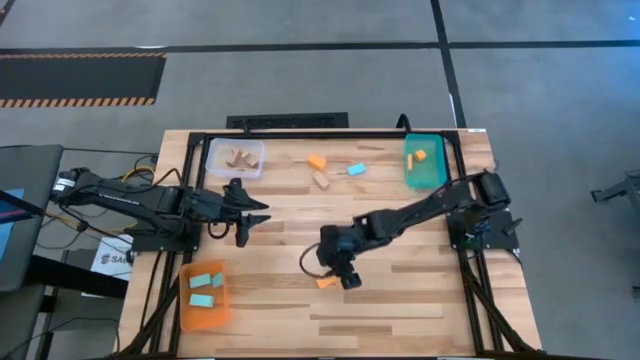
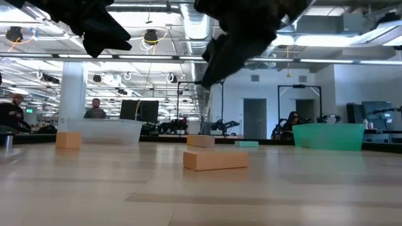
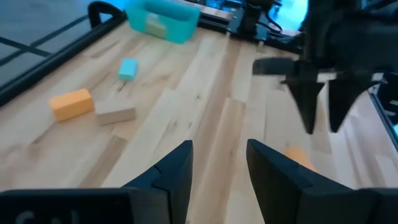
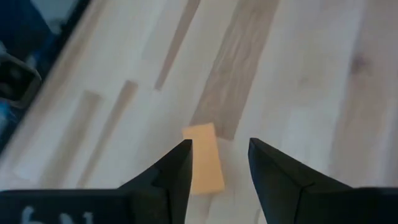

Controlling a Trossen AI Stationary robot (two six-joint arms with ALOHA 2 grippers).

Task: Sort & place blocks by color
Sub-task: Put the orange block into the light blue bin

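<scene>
My right gripper [image 1: 343, 277] hangs open above the middle of the table's near half. Under it an orange block [image 4: 204, 167] lies flat on the wood, nearer one finger than the other and untouched; the low view shows the gripper [image 2: 213, 66] well above the orange block [image 2: 215, 160]. My left gripper [image 1: 258, 212] waits open over the table's left part. Near the far edge lie a loose orange block [image 1: 317, 162], a tan block [image 1: 321, 181] and a light blue block [image 1: 356, 169].
A clear tray [image 1: 214, 150] at the far left holds tan blocks. A teal tray [image 1: 429, 180] at the far right holds orange blocks. An orange tray [image 1: 190, 318] at the near left holds light blue blocks. Bare wood lies to the near right.
</scene>
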